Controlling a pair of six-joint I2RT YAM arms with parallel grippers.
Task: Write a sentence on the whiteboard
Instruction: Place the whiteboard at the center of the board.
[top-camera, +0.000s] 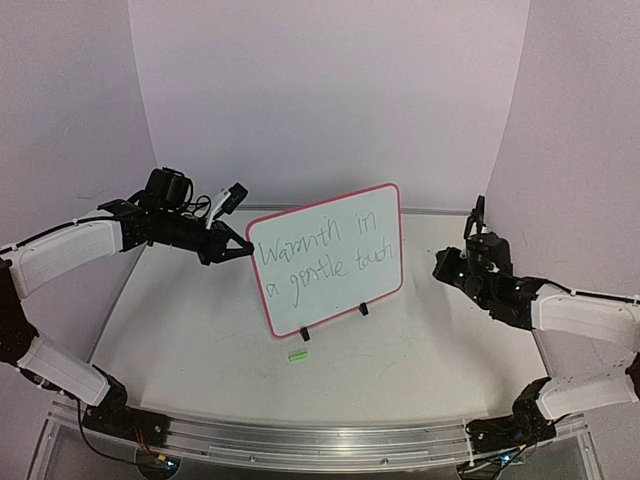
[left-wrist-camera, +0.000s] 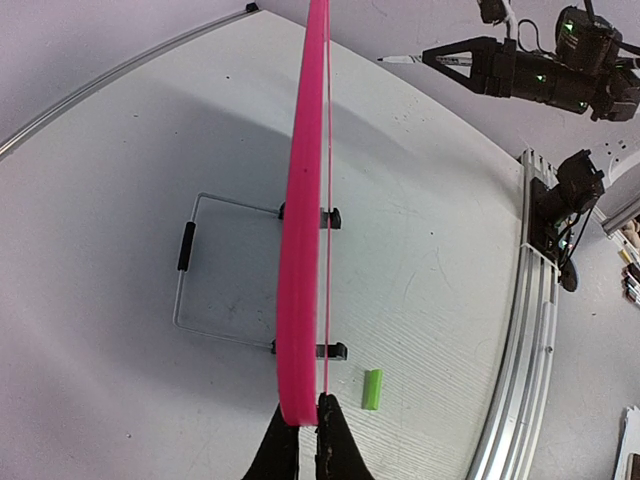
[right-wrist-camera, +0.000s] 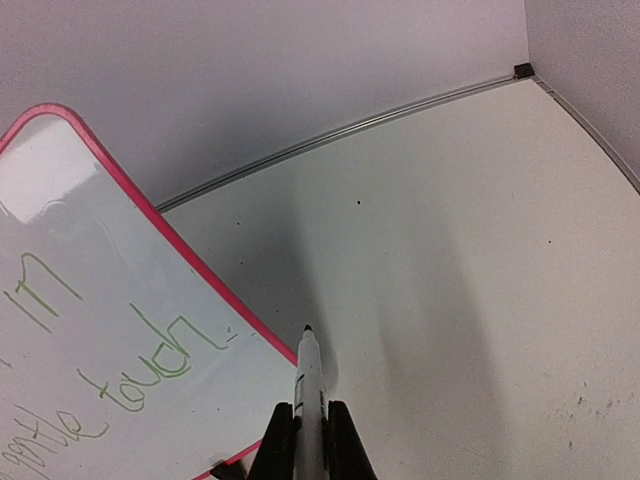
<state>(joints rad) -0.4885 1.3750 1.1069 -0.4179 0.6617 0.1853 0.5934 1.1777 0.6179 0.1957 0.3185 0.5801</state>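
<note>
A metal rail (top-camera: 320, 432) runs along the desk's near edge. Just beyond it a small green cap (top-camera: 297, 355) lies before the whiteboard (top-camera: 300, 310). The board stands mid-desk on a wire stand (left-wrist-camera: 190, 300), with the sentence (top-camera: 325, 255) facing front. The left gripper (top-camera: 243, 249) is clamped on the board's left frame edge. The right gripper (right-wrist-camera: 308, 430), apart from the board toward the desk's right edge, is closed on a marker (right-wrist-camera: 309, 370).

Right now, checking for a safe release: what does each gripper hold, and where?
Left gripper pinches the whiteboard by its frame edge; right gripper holds the marker by its barrel.
</note>
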